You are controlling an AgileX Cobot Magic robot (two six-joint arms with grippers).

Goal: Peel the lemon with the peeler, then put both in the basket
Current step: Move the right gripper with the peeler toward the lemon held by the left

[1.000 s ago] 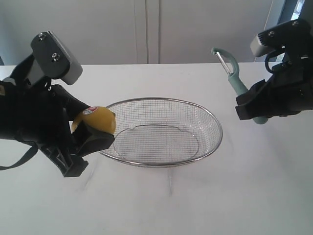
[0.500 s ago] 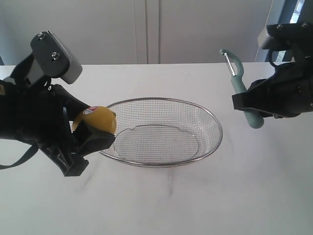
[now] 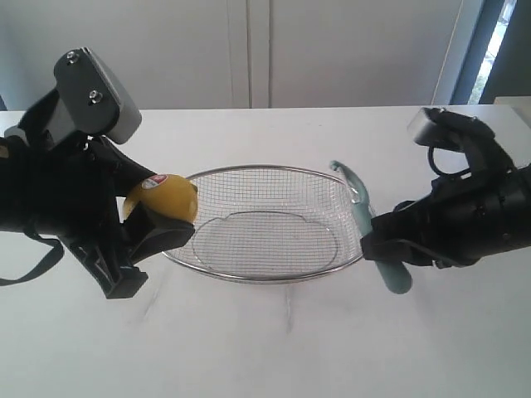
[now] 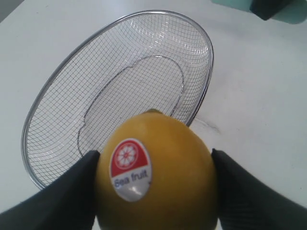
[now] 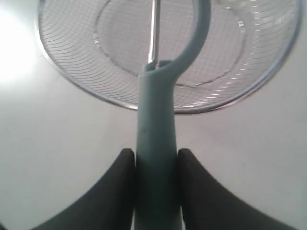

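Note:
The yellow lemon (image 3: 163, 200) (image 4: 156, 172), red-and-white sticker showing, is clamped in my left gripper (image 3: 158, 220) (image 4: 156, 179) just left of the basket's left rim. The silver wire-mesh basket (image 3: 274, 278) (image 4: 207, 86) (image 5: 86, 91) lies in the table's middle with nothing in it. My right gripper (image 3: 383, 253) (image 5: 156, 167) is shut on the handle of the teal peeler (image 3: 365, 224) (image 5: 156, 143). The peeler's curved head and metal blade reach over the basket's right rim.
A white tabletop (image 3: 274, 348) lies all round the basket. A pale wall with panel seams (image 3: 249, 50) stands behind the table's far edge, and a window strip (image 3: 498, 41) shows at the back right.
My right gripper has come down and leftward with the peeler, from high at the right to the basket's right rim. The left gripper and lemon have stayed in place.

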